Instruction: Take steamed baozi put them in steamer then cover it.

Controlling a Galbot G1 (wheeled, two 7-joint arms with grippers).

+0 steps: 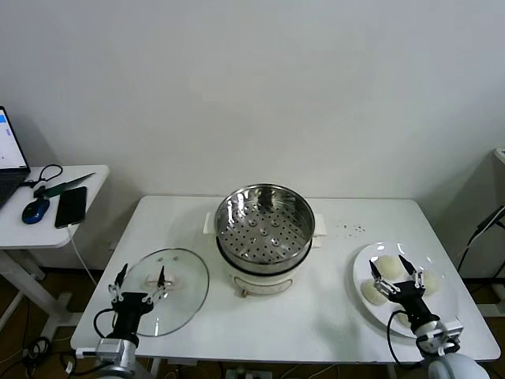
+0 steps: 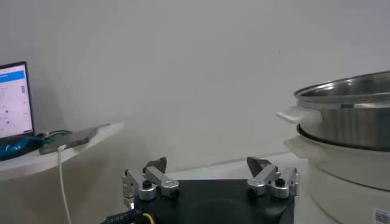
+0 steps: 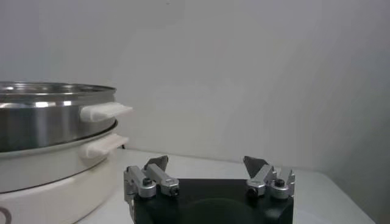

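Steamer (image 1: 264, 229) sits at the centre of the white desk (image 1: 331, 316), steel basket on its white pot base, side handles out to either side. I see the perforated floor of the basket bare; nothing inside it, and it is uncovered.

Cover (image 1: 170, 290) lies flat on the desk to the steamer's left, near the front edge, glass down, white oblong handle on top. It is close beside the pot base; I cannot tell whether they touch.

Steamed baozi (image 1: 387, 264) are on a flat white plate (image 1: 364, 257) at the right of the desk, well apart from the steamer. I can make out three or four buns; the right hand hides part of the group, so I cannot give a sure count.

Left hand (image 1: 140, 278): fingers spread wide, holding nothing, placed over the near part of the cover. In the left wrist view both fingertips (image 2: 159, 165) stand far apart with only wall and desk between them, steamer off to one side.

Right hand (image 1: 393, 270): fingers likewise spread wide, empty, held well above the plate and the baozi. It touches no bun.

Side table (image 1: 47, 217) on the far left carries a laptop (image 1: 9, 162), mouse (image 1: 35, 210) and phone (image 1: 71, 206).
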